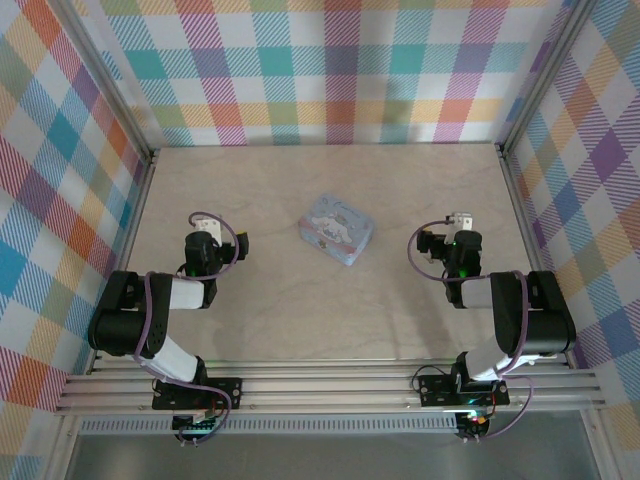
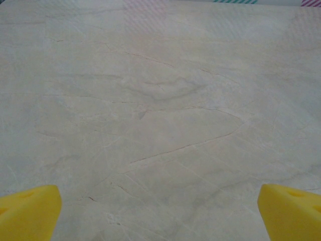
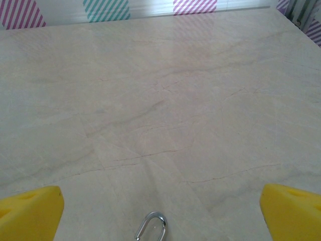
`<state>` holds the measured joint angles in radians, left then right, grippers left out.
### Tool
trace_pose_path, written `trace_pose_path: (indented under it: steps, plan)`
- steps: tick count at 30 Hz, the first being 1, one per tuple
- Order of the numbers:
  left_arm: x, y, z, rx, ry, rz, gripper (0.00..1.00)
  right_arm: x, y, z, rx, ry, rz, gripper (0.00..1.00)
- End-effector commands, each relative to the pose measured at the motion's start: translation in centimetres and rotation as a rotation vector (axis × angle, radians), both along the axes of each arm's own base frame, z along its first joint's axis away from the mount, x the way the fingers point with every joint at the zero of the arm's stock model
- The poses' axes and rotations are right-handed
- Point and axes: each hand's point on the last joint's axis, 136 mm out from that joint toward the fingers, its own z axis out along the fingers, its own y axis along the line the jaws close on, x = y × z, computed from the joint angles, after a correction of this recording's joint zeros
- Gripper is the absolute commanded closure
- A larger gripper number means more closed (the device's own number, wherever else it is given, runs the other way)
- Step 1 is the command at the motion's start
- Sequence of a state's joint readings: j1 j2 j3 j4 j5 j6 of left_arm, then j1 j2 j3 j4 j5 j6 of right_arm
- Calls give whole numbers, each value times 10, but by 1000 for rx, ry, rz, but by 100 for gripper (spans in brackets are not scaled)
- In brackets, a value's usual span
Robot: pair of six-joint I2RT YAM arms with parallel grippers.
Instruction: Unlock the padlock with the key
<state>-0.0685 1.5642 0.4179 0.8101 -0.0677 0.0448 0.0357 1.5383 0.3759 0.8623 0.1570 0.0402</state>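
Fingertips of the left gripper (image 2: 159, 213) stand spread wide over the bare marbled table (image 1: 300, 320); the right gripper (image 3: 160, 213) is spread just as wide; a silver metal loop (image 3: 152, 228) lies on the table between its jaws, close in at the bottom edge of the right wrist view, touching neither finger; whether it is the padlock's shackle or a key ring cannot be told; a blue patterned tin (image 1: 336, 229) rests mid-table, between the two arms and well apart from each.
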Motion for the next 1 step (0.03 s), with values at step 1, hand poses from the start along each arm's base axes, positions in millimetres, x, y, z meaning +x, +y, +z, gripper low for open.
trace_pose_path:
  steps: [1]
  plan:
    - [1, 1, 0, -13, 4, 0, 0, 5, 1, 8, 2, -24, 7, 0]
